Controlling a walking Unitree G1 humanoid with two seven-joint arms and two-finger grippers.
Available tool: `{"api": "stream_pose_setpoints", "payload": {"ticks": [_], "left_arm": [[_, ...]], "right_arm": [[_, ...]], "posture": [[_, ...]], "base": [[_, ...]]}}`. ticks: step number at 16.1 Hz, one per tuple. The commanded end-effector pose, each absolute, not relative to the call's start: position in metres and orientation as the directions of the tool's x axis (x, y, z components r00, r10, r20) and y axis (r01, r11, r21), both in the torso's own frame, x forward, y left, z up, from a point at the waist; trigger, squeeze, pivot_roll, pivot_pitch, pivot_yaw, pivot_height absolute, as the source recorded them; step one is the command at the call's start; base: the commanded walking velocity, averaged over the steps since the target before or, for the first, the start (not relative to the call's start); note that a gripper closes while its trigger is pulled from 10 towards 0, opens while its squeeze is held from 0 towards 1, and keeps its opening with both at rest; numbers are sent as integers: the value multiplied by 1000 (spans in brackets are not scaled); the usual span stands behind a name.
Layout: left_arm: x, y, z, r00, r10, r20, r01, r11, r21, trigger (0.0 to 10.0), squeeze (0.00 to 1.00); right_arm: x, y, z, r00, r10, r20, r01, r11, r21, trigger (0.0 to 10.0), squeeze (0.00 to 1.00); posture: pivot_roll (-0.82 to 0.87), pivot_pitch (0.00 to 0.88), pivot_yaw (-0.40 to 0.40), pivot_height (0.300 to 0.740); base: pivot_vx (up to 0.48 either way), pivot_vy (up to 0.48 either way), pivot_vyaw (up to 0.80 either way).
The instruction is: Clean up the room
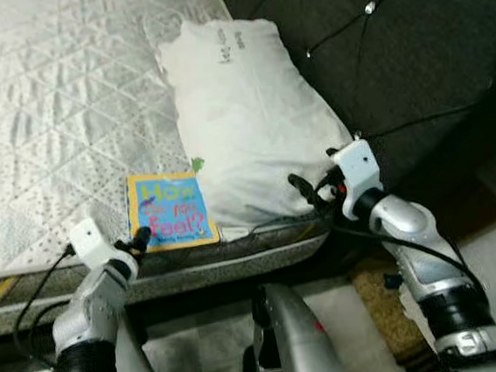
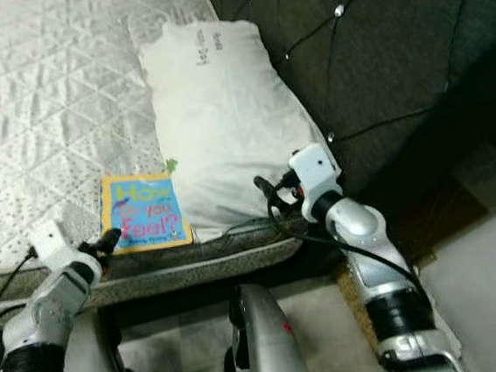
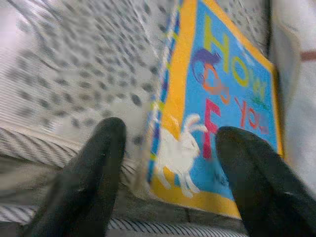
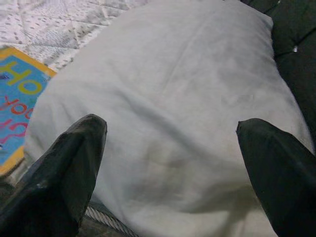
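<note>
I am looking down at the near edge of a bed (image 1: 38, 101) with a grey quilted cover. A white pillow (image 1: 246, 124) lies on it, its long axis running from the near edge away toward the far side, alongside the dark tufted headboard (image 1: 392, 40) on my right. Just to the left of the pillow, touching its near corner, a book (image 1: 169, 209) lies flat on the cover, close to the bed's near edge. Its blue cover with the yellow border faces up, and the title reads upright from where I stand, so its top edge points away from me and its long axis runs roughly parallel to the pillow.

My left gripper (image 1: 139, 240) sits at the book's near left corner. In the left wrist view its fingers (image 3: 89, 182) are spread wide on either side of that corner, holding nothing. My right gripper (image 1: 305, 189) is at the pillow's near right end. In the right wrist view its fingers (image 4: 69, 173) are wide apart with the pillow between and beyond them, gripping nothing.
</note>
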State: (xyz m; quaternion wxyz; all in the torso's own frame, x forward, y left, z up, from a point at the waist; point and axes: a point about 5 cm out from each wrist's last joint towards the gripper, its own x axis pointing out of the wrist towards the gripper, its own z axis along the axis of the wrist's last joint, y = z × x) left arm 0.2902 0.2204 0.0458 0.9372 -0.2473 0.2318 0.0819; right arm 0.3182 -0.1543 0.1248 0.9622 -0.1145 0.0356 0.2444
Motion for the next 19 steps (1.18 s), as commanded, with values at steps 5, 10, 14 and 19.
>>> {"api": "stream_pose_setpoints", "payload": {"ticks": [5,10,14,19], "left_arm": [[290,240,54,868,152,-473,-342,874,-346,10000,1000],[272,236,80,867,388,-313,-456,871,-182,10000,1000],[250,185,94,916,328,-229,-359,928,-105,10000,1000],[254,128,69,911,-42,-410,9,997,-81,10000,1000]], "right_arm": [[319,-156,121,890,440,-120,-455,868,-199,10000,0],[320,-150,118,892,440,-107,-452,873,-180,10000,0],[321,-142,116,890,445,-100,-456,876,-156,10000,0],[323,-130,118,889,452,-76,-458,881,-122,10000,0]], "posture": [[-143,72,-189,571],[-116,66,-170,571],[-86,68,-154,571],[-76,65,-134,571]], "base": [[0,0,0],[0,0,0],[0,0,0],[0,0,0]]}}
